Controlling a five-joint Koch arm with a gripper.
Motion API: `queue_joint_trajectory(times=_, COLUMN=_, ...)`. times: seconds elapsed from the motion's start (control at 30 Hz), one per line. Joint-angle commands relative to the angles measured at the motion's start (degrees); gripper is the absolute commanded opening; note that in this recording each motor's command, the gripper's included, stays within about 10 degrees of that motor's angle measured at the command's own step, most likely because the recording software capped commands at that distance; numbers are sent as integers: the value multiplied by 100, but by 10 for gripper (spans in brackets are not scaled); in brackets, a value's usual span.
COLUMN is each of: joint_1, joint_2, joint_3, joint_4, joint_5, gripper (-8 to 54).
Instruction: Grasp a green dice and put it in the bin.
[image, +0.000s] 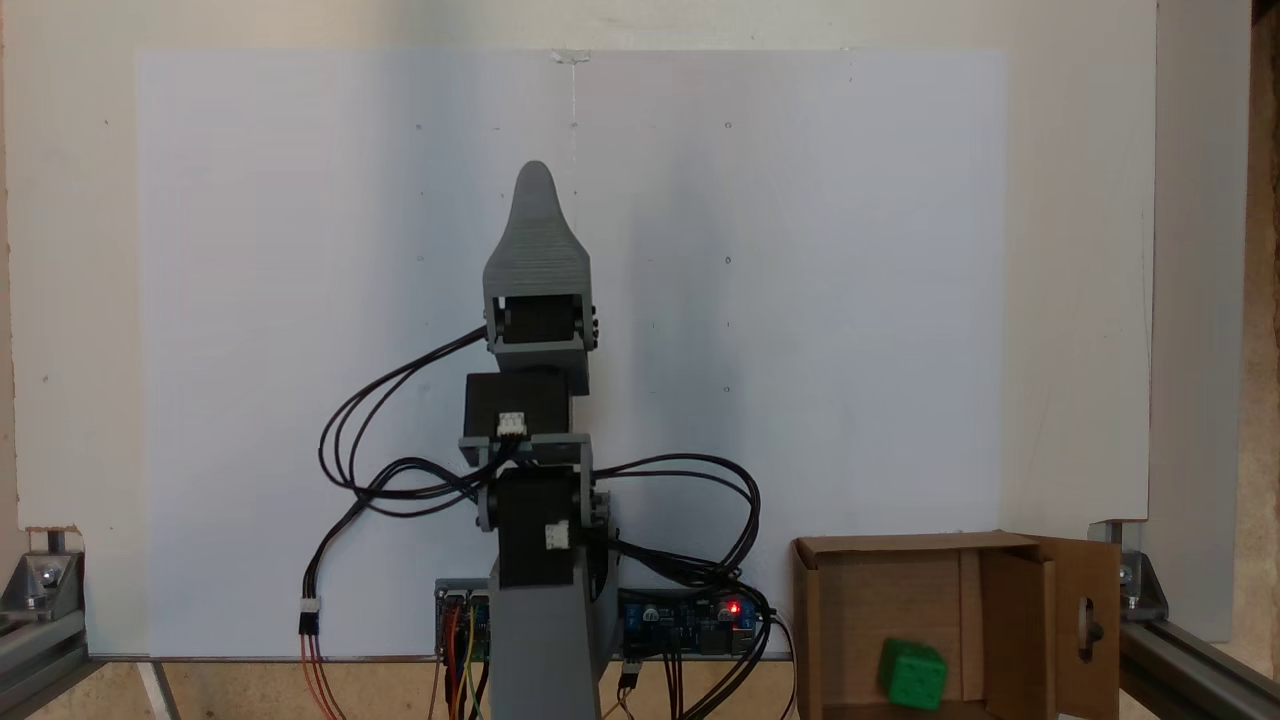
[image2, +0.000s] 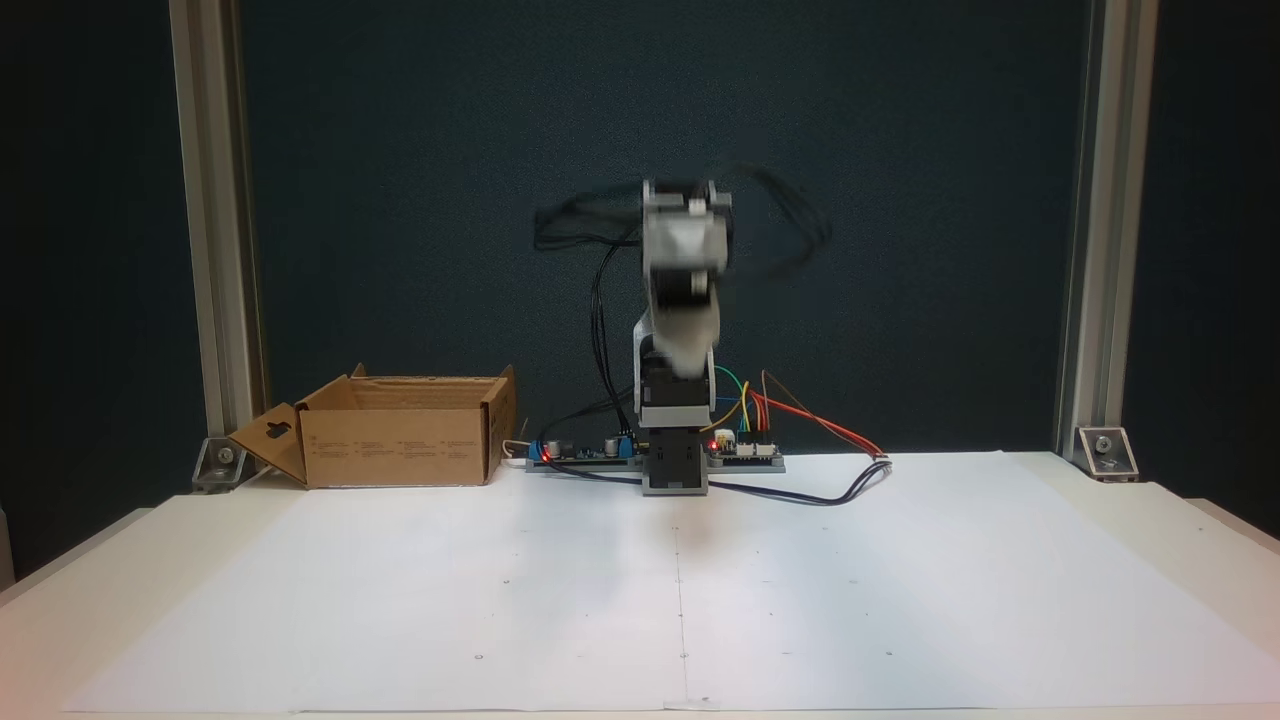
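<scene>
Green dice inside the bin, on its floor, toward the front right of the opening as seen from above, tilted on an edge rather than flat. Bin open at the top, flaps up, one side flap with a keyhole cut-out folded outward. In the other fixed view, bin at the left rear of the desk, just beside the electronics boards, cut-out flap splayed toward the metal post.

Arm folded upright over its base, well apart from the bin. End effector raised high, pointing up the picture in the view from above; one grey tapered tip visible there (the second jaw, if any gap, hidden behind it), so apart or together: cannot tell. In the front view, upper arm blurred, end effector not made out.

White paper sheet over the desk. Black cables looping off the arm's joints; coloured wires running to a board with a red light.
</scene>
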Motion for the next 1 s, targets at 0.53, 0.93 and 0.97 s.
queue_joint_trajectory(times=0.53, joint_1=554, joint_2=642, joint_3=2426, joint_4=-4727, joint_5=193, gripper=434)
queue_joint_trajectory(times=0.93, joint_1=703, joint_2=642, joint_3=3586, joint_4=-7460, joint_5=185, gripper=432)
queue_joint_trajectory(times=0.97, joint_1=694, joint_2=642, joint_3=3665, joint_4=-7688, joint_5=185, gripper=432)
